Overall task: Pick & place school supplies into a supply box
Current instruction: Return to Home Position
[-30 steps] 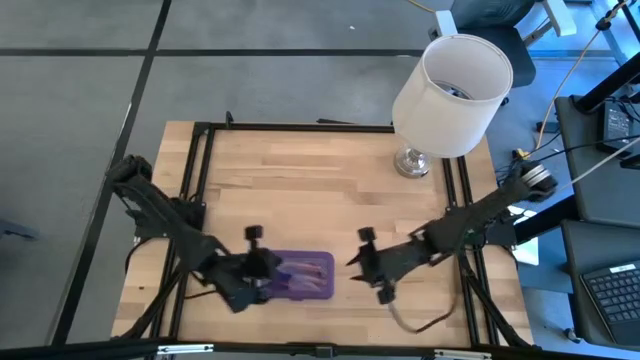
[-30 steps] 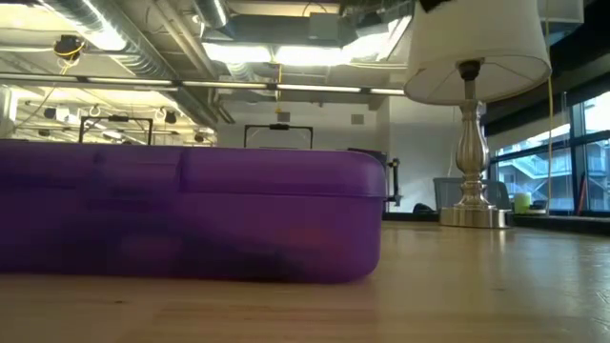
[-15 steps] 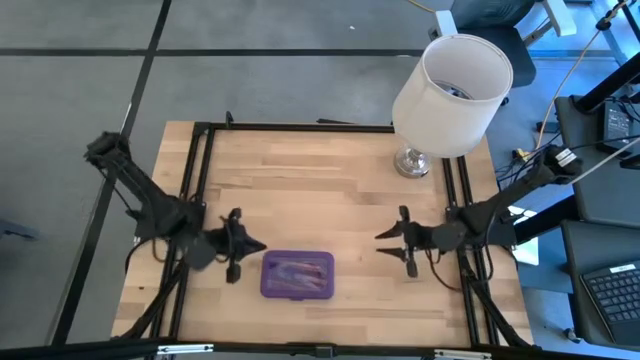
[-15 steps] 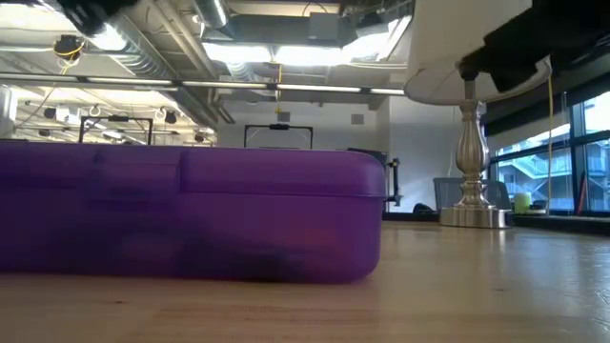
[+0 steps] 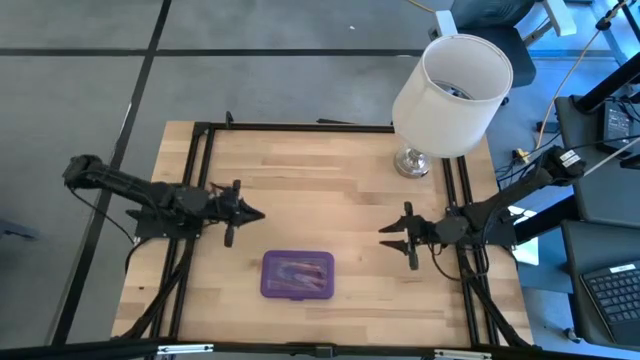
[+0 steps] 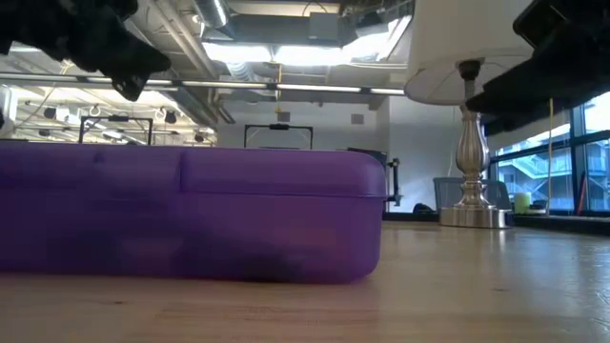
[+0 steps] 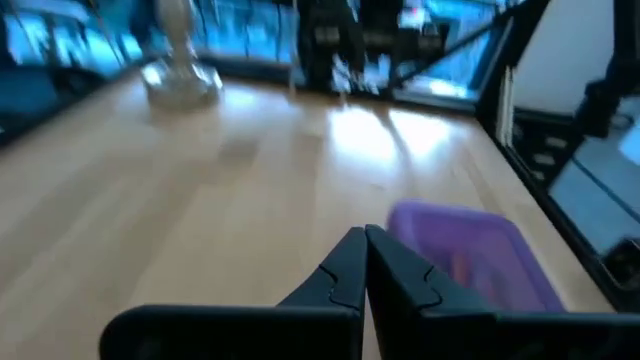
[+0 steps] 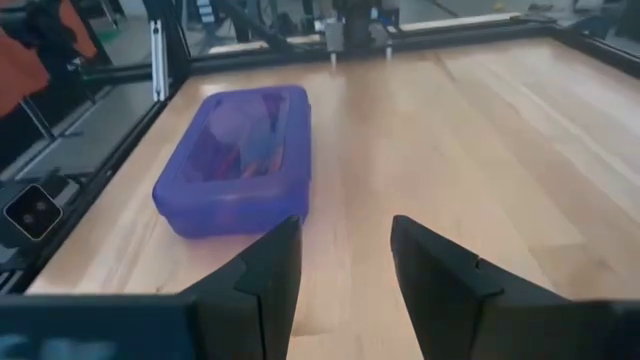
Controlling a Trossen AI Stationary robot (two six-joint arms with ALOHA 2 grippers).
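The supply box (image 5: 297,275), a purple translucent case, lies shut and flat on the wooden table near its near edge; it fills the low view (image 6: 191,214). Dim reddish shapes of the school supplies (image 8: 250,140) show through its lid; single pens cannot be told apart. My left gripper (image 5: 252,213) hovers shut, to the far left of the box, and the box shows beyond its fingertips in the left wrist view (image 7: 470,255). My right gripper (image 5: 385,232) hovers open to the right of the box, pointing toward it (image 8: 345,235). Neither touches anything.
A table lamp with a white shade (image 5: 452,80) stands on its metal foot (image 5: 411,162) at the table's far right corner, its foot also seen in the low view (image 6: 472,205). Black frame rails (image 5: 195,190) run along the table's left and right sides.
Both grippers have drawn back from the box. The left one left the box's left end and moved toward the far left. The right one moved toward the table's right and a little toward its far edge. The box has stayed in place, shut.
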